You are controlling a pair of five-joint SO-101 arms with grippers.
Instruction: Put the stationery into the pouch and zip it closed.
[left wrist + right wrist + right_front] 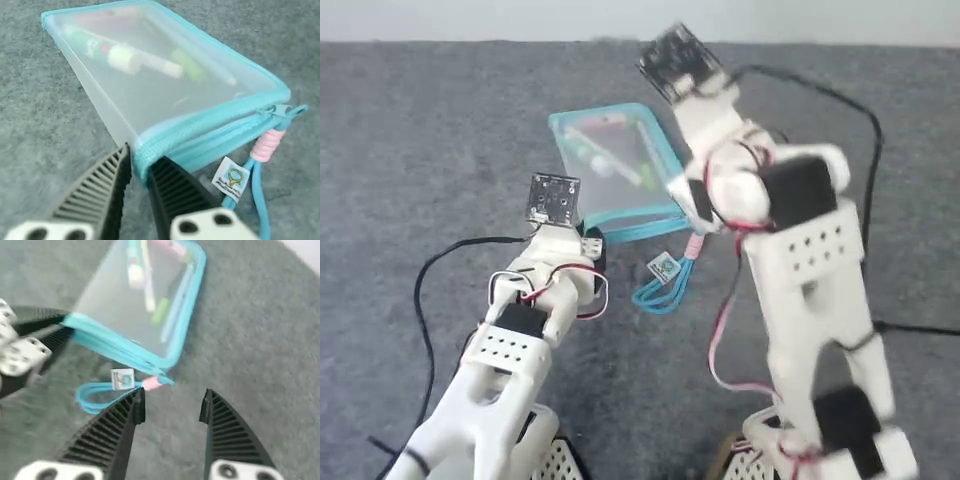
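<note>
Pouch (617,172) flat, zipper edge toward arms

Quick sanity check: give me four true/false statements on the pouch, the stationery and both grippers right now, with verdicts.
1. The left gripper has its jaws clamped on a corner of the pouch. True.
2. The stationery lies loose beside the pouch. False: it is inside the pouch, seen through the clear side.
3. The right gripper has its jaws open and holds nothing. True.
4. The strap is tucked inside the pouch. False: its loop lies outside on the table, by the pouch's corner.
</note>
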